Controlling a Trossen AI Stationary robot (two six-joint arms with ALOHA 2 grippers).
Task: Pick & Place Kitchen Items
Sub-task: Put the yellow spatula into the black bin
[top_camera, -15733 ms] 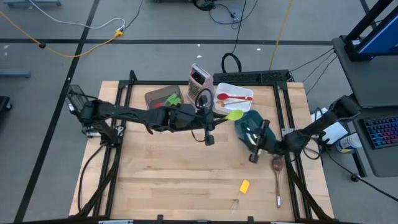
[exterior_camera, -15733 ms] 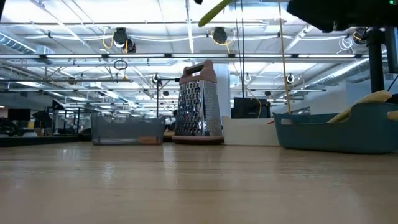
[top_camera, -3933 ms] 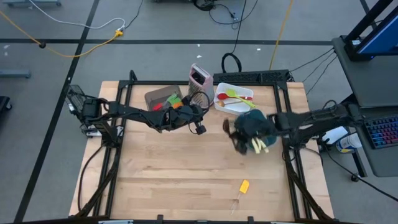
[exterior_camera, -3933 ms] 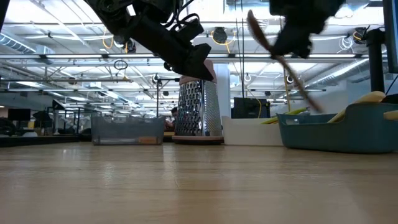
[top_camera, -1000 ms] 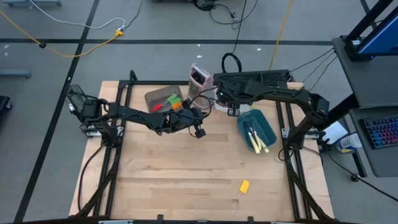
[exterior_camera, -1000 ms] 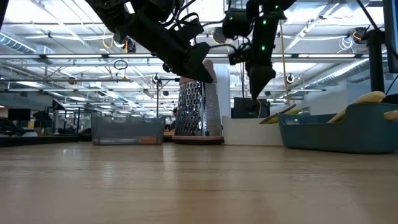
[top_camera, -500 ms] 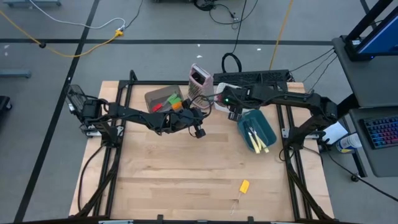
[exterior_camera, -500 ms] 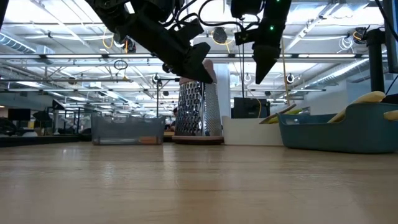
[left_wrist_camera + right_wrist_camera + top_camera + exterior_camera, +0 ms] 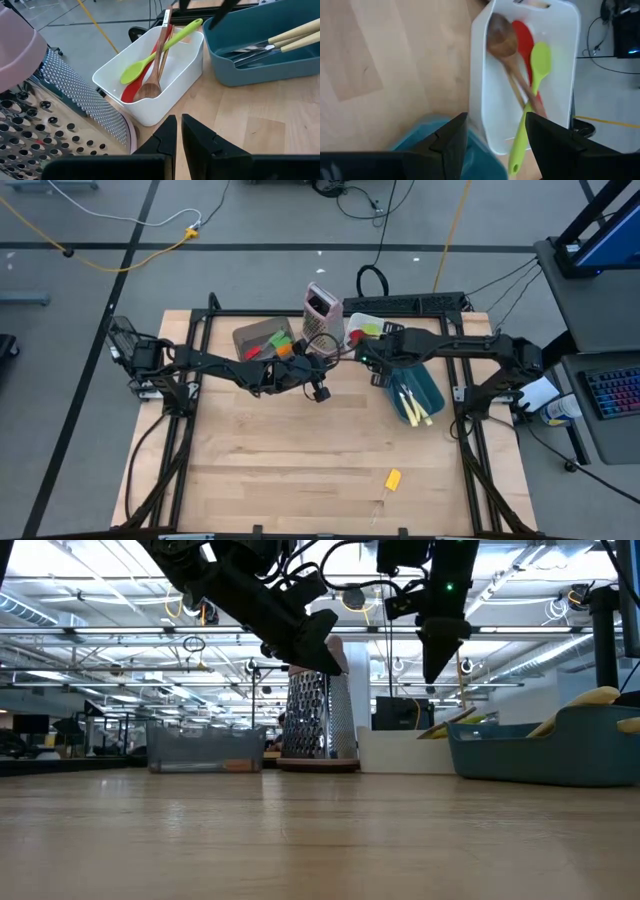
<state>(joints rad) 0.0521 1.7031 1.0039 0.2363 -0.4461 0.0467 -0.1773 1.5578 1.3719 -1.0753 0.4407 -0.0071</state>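
Right wrist view: right gripper (image 9: 496, 131) fingers partly open, empty; beyond them the white bin (image 9: 487, 107) holds wooden spoon (image 9: 506, 52), red spoon (image 9: 522, 36) partly hidden, green spoon (image 9: 532, 85). Left gripper (image 9: 179, 136) fingers closed, empty.

My right arm hid most of the white plastic bin (image 9: 356, 326) from above; the red silicone spoon (image 9: 134, 92) lay partly buried under the others.

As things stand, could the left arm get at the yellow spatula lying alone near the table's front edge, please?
Probably yes: the yellow spatula lies on bare wood with nothing beside it, and the shut left gripper hangs above open table between them.
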